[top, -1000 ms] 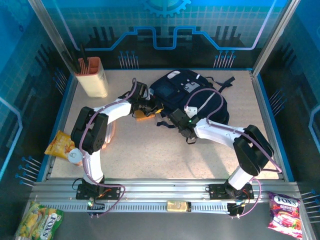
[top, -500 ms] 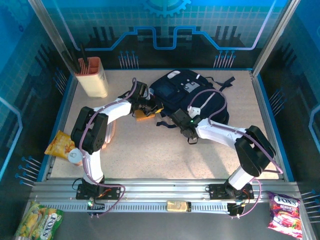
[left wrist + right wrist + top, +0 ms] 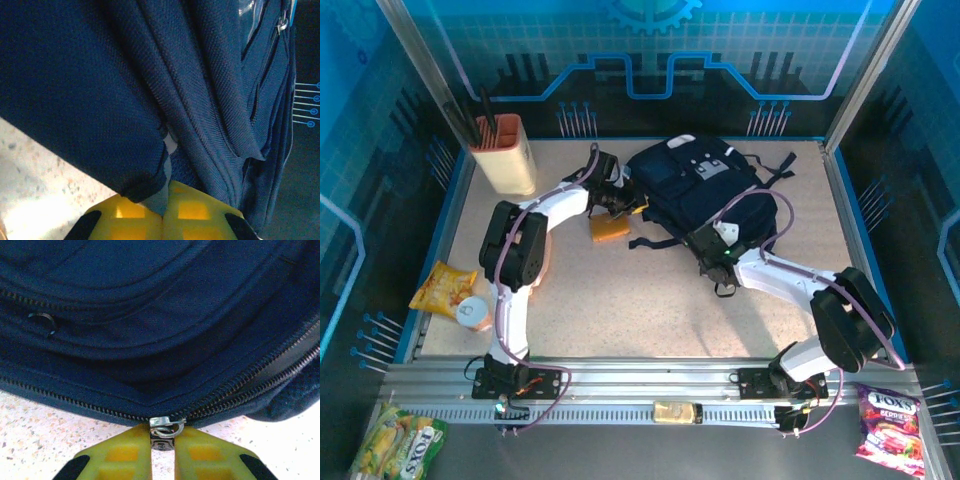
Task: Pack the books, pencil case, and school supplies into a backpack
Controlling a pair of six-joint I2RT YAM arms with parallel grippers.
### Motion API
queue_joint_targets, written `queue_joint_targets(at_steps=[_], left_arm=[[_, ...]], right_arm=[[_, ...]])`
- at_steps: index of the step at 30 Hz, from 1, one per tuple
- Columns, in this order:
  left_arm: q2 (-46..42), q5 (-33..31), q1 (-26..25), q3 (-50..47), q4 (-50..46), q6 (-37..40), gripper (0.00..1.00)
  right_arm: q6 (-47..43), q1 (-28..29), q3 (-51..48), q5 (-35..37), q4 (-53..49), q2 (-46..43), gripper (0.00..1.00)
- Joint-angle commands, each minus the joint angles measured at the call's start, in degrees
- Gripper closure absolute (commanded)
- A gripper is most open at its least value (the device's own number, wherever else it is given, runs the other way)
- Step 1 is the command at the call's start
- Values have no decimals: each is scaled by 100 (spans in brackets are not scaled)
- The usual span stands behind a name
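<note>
Backpack (image 3: 705,190) lies flat at the far centre-right of the speckled surface (image 3: 620,300). Left end effector (image 3: 620,198) is at the bag's left edge. Left wrist view: its yellow fingers (image 3: 195,212) are pressed together, pinching a fold of navy fabric with a grey trim. Right end effector (image 3: 708,242) is at the bag's near edge. Right wrist view: its fingers (image 3: 122,455) are closed on the metal zipper pull (image 3: 162,426), where the two zipper tracks meet. Orange notebook (image 3: 610,228) lies flat on the surface, just beside the bag's left side and near the left end effector.
</note>
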Motion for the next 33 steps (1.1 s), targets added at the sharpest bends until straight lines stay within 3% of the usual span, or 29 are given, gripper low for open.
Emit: queue_joint_targets(at_steps=[1, 4, 8, 13, 21, 25, 33], left_arm=[[190, -379, 223, 485, -146, 463, 100], [170, -595, 266, 546, -275, 509, 89], [-257, -819, 308, 70, -128, 294, 61], [-984, -790, 303, -1038, 457, -350, 46], [-1445, -64, -148, -2400, 1934, -1925, 39], [-1356, -184, -535, -2738, 2576, -2534, 38], [-909, -572, -1052, -2553, 2698, -2831, 40]], right_arm=[[-549, -94, 164, -312, -114, 237, 85], [-732, -94, 198, -544, 75, 393, 87], [-788, -86, 579, -745, 237, 702, 88], [-708, -67, 874, -937, 360, 1046, 89], [-625, -67, 919, -1155, 562, 1200, 89], [-541, -87, 860, -1175, 610, 1176, 89], [-428, -129, 720, -1262, 685, 1061, 89]])
